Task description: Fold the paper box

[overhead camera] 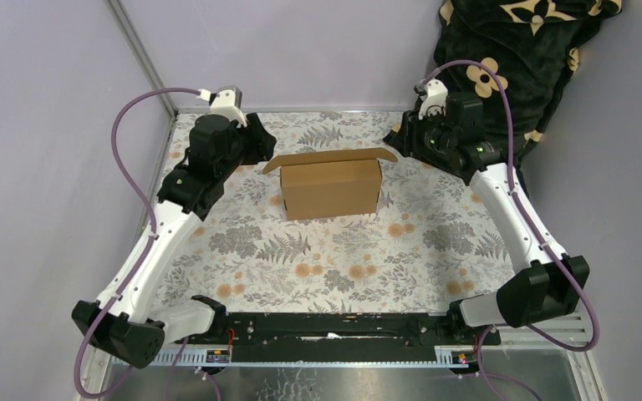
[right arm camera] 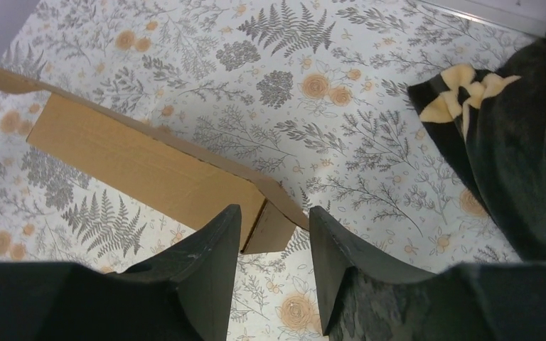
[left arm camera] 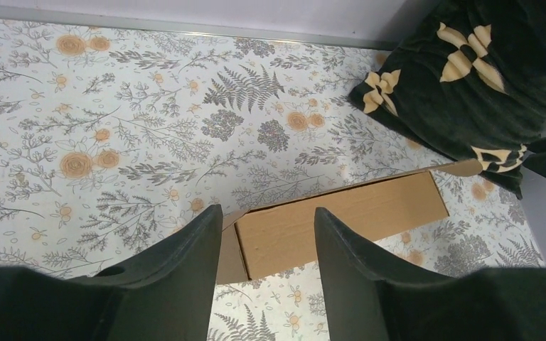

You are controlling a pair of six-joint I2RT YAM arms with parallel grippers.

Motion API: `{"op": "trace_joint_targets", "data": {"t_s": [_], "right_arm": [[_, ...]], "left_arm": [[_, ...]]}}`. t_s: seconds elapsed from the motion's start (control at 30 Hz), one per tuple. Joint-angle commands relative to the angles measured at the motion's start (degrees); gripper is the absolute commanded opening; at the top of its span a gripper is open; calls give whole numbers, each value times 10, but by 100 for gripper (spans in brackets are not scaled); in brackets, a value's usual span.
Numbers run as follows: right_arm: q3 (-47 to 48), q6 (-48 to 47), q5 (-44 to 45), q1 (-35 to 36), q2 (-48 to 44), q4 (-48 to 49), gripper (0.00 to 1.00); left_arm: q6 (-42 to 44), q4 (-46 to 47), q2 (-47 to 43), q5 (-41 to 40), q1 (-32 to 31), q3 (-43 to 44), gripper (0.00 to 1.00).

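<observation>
Box [overhead camera: 332, 188] btwn L gripper [left arm camera: 268, 211], R gripper [right arm camera: 274, 209]; jaws parted, maybe touching.

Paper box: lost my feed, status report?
Left gripper, right gripper open, one at each end. Paper box formed, lid flap up. Floral blanket far right, not blocking.

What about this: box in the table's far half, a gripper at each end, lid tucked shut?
No: the lid stands open, untucked, as the top external view shows. The left gripper and right gripper do flank the paper box.
</observation>
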Motion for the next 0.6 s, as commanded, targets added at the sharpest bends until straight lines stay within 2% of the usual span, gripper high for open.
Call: {"op": "trace_joint_targets", "data": {"t_s": [0.0, 0.23, 0.43, 0.57], "right_arm": [[-1, -47, -1, 25, -12, 15, 48], [10, -77, 23, 48, 12, -2, 47], [8, -87, 51, 49, 24, -3, 46], [0, -93, 40, 50, 23, 6, 46]], "left_arm": [[23, 51, -25, 3, 6, -27, 58], [39, 54, -13, 31, 19, -29, 60], [65, 40, 9, 87, 30, -23, 59], [87, 26, 22, 113, 39, -12, 60]]}}
